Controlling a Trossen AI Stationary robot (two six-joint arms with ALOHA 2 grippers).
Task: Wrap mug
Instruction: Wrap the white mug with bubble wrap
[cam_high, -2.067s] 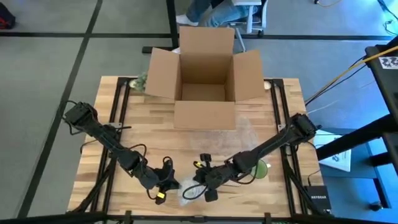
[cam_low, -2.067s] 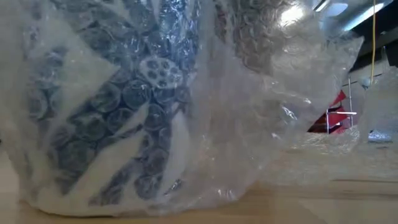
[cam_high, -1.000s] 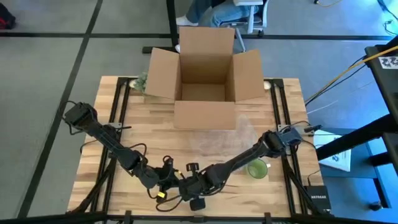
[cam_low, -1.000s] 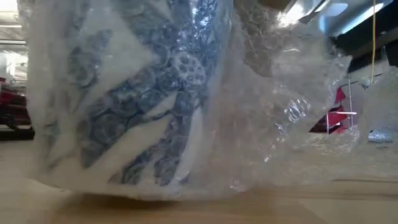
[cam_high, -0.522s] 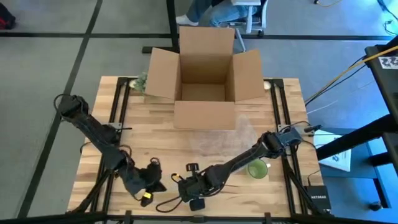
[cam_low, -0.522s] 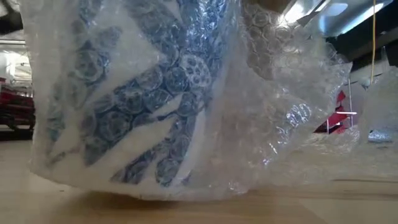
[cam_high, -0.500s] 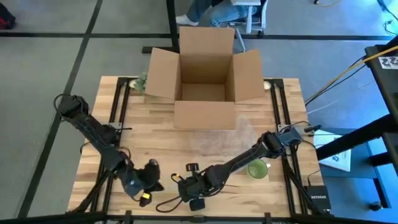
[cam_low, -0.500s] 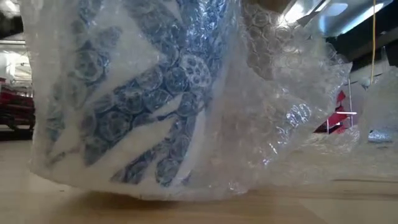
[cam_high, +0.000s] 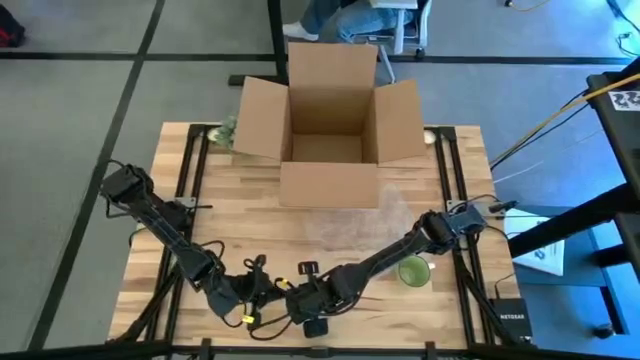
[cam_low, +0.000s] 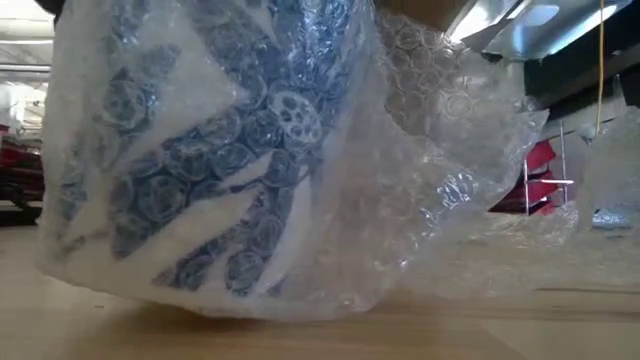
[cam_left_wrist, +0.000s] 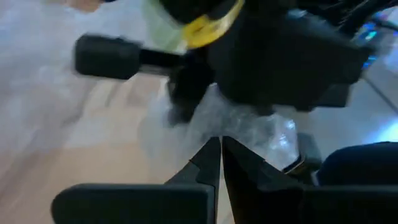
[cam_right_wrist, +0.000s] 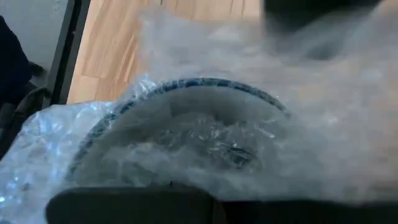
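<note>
Left fingers (cam_left_wrist: 219, 163) are seen closed by the bubble-wrapped mug (cam_low: 215, 150), right fingers' state can't be told; wrap (cam_low: 450, 190) mostly on, loose end left to tuck.

From overhead the light on my table (cam_high: 330, 225) is even and soft, with only faint shadows under my arms and beside the cardboard box (cam_high: 330, 125) — nothing is blown out there. At table height the bubble wrap (cam_low: 430, 190) fills the lens, so close that it goes soft, and it glints white where a bright ceiling light (cam_low: 545, 14) shines through from the upper right. My left wrist camera is smeared with motion blur — the dark shapes ahead have no clean edges. My right wrist camera sees through hazy film; the blue-rimmed mug (cam_right_wrist: 186, 134) looks milky, its far side lost in pale blur.
</note>
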